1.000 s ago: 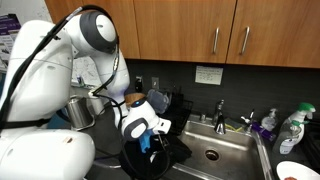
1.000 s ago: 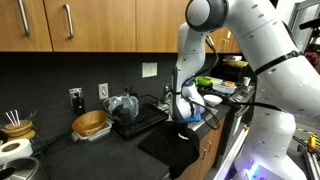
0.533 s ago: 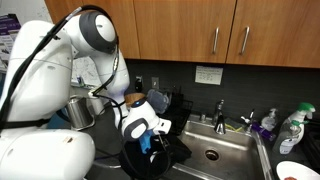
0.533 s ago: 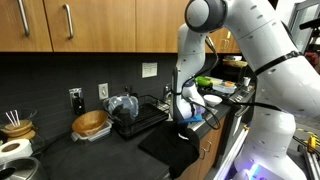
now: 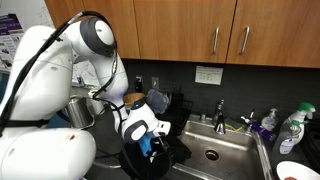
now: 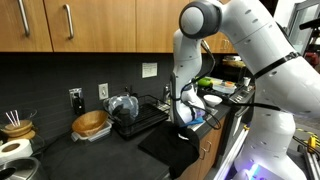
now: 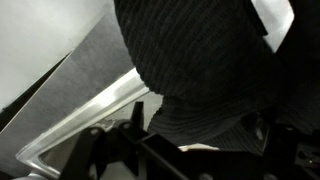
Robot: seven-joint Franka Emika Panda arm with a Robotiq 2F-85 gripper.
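Your gripper [image 6: 186, 126] hangs spread wide, holding nothing. The dark cloth [image 7: 200, 70] lies just beneath it, and looks soft, light and limp. Pinch a raised fold near its edge.

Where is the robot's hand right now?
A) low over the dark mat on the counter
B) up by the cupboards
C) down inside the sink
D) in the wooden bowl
A: the gripper hangs low over the dark mat on the counter, beside the sink and well below the cupboards.
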